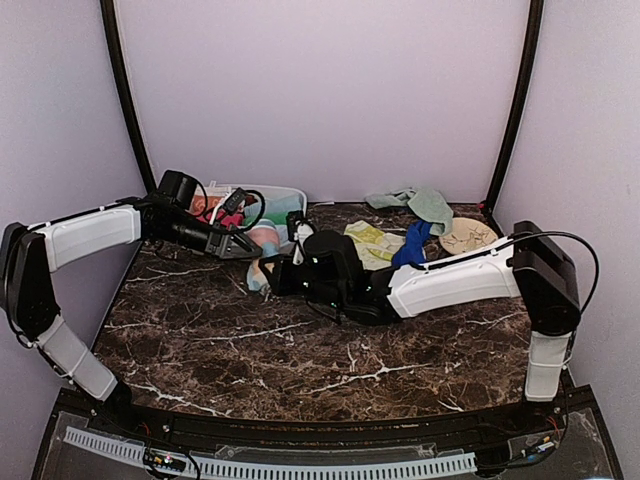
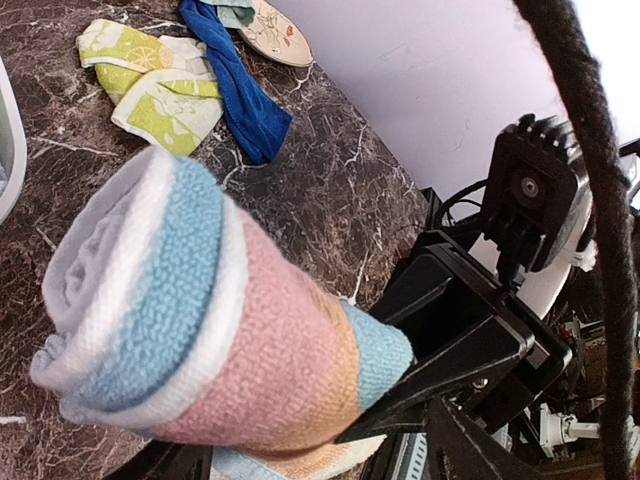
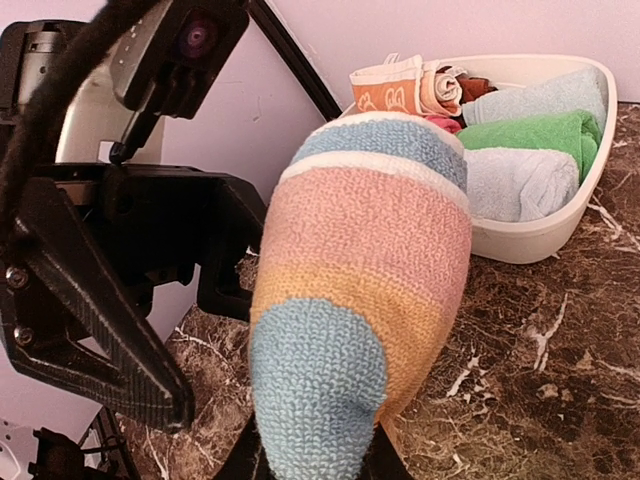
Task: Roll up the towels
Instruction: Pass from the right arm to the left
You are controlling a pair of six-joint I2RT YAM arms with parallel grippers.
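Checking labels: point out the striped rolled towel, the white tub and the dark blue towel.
striped rolled towel (image 3: 365, 250): right wrist view, on its pink band.
white tub (image 3: 545, 238): right wrist view, on its outer front wall.
dark blue towel (image 2: 245, 105): left wrist view, on its middle stretch.

Two arms (image 1: 90, 235), white shells over black joints.
Black cables (image 2: 585, 130) looped at wrists; angular black fingers (image 3: 100, 340), small silver screws (image 3: 15, 276).
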